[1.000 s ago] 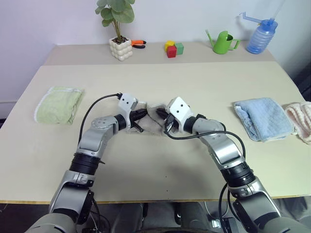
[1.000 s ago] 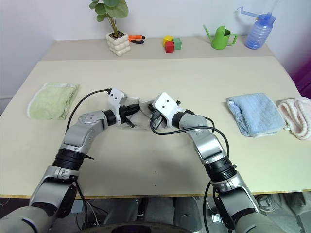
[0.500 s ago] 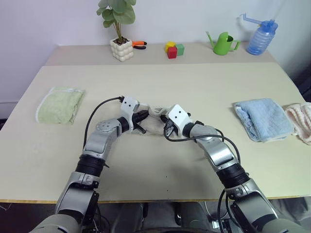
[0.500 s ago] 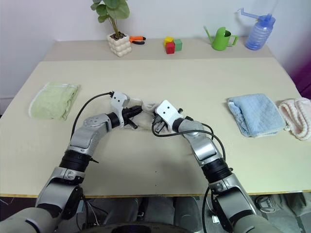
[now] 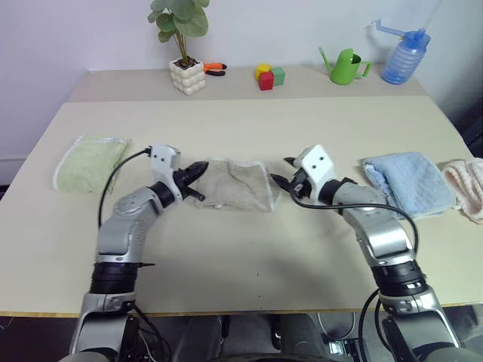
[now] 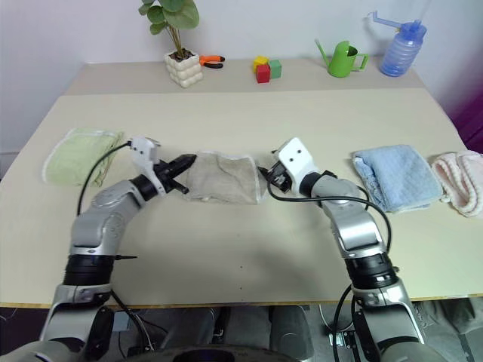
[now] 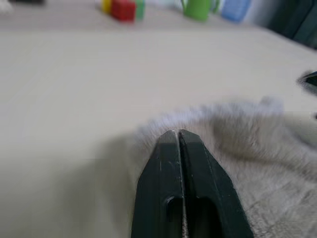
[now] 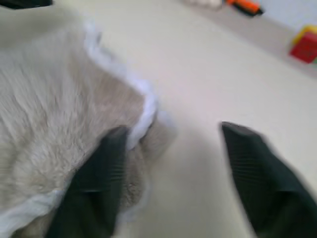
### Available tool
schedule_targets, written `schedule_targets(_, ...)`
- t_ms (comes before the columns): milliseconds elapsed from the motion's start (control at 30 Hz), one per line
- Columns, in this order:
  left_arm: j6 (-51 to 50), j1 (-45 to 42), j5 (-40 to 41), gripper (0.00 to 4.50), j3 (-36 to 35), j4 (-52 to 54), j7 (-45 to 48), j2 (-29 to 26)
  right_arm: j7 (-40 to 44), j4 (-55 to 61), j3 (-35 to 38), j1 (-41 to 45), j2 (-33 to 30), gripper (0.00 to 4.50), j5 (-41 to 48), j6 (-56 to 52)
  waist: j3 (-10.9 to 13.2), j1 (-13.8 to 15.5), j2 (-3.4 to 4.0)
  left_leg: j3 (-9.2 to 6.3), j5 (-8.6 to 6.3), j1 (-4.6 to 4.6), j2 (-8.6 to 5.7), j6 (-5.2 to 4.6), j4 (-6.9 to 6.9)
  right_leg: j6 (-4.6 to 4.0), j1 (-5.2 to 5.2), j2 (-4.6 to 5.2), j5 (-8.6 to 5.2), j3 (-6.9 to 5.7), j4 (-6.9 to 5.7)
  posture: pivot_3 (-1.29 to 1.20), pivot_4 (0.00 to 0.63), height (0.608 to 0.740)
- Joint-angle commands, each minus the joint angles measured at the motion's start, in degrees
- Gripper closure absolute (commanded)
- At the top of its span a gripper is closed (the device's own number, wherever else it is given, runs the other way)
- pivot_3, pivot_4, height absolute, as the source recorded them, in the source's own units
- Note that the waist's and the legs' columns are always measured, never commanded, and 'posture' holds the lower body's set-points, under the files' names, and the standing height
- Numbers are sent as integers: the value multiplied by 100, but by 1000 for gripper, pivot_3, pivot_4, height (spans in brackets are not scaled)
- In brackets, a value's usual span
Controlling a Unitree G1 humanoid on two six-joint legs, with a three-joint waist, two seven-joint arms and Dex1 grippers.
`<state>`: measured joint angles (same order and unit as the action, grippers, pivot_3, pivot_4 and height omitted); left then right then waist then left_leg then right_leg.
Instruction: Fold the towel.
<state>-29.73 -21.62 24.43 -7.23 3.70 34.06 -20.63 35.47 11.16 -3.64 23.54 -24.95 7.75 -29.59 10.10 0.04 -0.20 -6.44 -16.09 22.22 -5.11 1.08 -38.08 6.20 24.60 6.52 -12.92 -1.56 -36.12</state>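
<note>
Pincers are flanking the towel (image 5: 238,184) lying mid-table, the left gripper (image 5: 198,171) pressing shut at its edge, the right gripper (image 5: 281,179) standing open; dragging by one edge risks bunching the fold.

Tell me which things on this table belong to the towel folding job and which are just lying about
Part of the job:
- beige towel
- left claw
- right claw

Just lying about:
- green folded towel
- blue folded towel
- pink cloth
- potted plant
- coloured blocks
- green watering can
- blue bottle
- orange-handled tool
</note>
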Motion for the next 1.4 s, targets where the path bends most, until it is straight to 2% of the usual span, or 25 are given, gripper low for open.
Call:
schedule_targets(33, -78, 209, 93, 2717, -78, 450, 177, -307, 42, 499, 224, 32, -16, 0, 412, -474, 0, -8, 0, 0, -2, -1, 0, -4, 0, 0, 0, 0, 0, 0, 0, 0, 150, 732)
schedule_targets(167, -35, 386, 118, 748, -148, 644, 192, -504, 72, 632, 276, -21, 9, 0, 779, -1079, 1, 11, 1, 0, -15, -1, 0, -26, 0, -1, 0, 0, 0, 0, 0, 0, 150, 732)
schedule_targets(400, 21, 875, 144, 748, -223, 1009, 410, -915, -388, 851, 794, -202, 478, 0, 1718, -2655, 2, 38, 2, -1, -19, 0, 0, -33, 1, -2, 0, 3, -1, 1, 3, 0, 150, 732)
schedule_targets(667, 114, 1163, 88, 748, -46, 1217, 590, -1099, -958, 834, 1435, -267, 1123, 0, 2609, -3948, 3, 50, 6, 0, -21, 0, -1, -37, 2, -2, 0, 4, -1, 1, 3, 0, 150, 732)
schedule_targets(967, 163, 1229, 89, 748, 57, 1243, 581, -1059, -1387, 286, 1009, -93, 1474, 0, 2415, -3827, 3, 28, 6, 0, -22, 0, -1, -38, 3, -2, 1, 3, 0, 0, 2, 0, 150, 732)
schedule_targets(1233, 262, 1276, 63, 748, 92, 1193, 555, -1060, -1577, -227, 797, 269, 1901, 0, 2437, -3658, 3, -103, 6, -1, -21, -3, 2, -37, 6, -2, 2, -1, -1, 0, -2, 0, 150, 732)
schedule_targets(1267, 279, 1292, 56, 692, 97, 1199, 543, -1057, -1566, -274, 754, 307, 1952, 524, 2445, -3633, 3, -107, 6, -1, -21, -3, 3, -37, 6, -2, 2, -2, -1, 0, -2, 0, 150, 732)
schedule_targets(1333, 304, 1330, 45, 692, 95, 1213, 520, -1053, -1563, -338, 718, 341, 2010, 1232, 2457, -3599, 3, -106, 7, -1, -21, -4, 3, -37, 9, -3, 5, -3, -1, 1, -3, 0, 150, 732)
schedule_targets(1400, 325, 1362, 32, 692, 90, 1222, 505, -1053, -1571, -362, 706, 343, 2019, 2254, 2460, -3576, 3, -101, 7, 0, -21, -3, 3, -37, 13, -3, 7, -2, -1, 1, -2, 0, 150, 732)
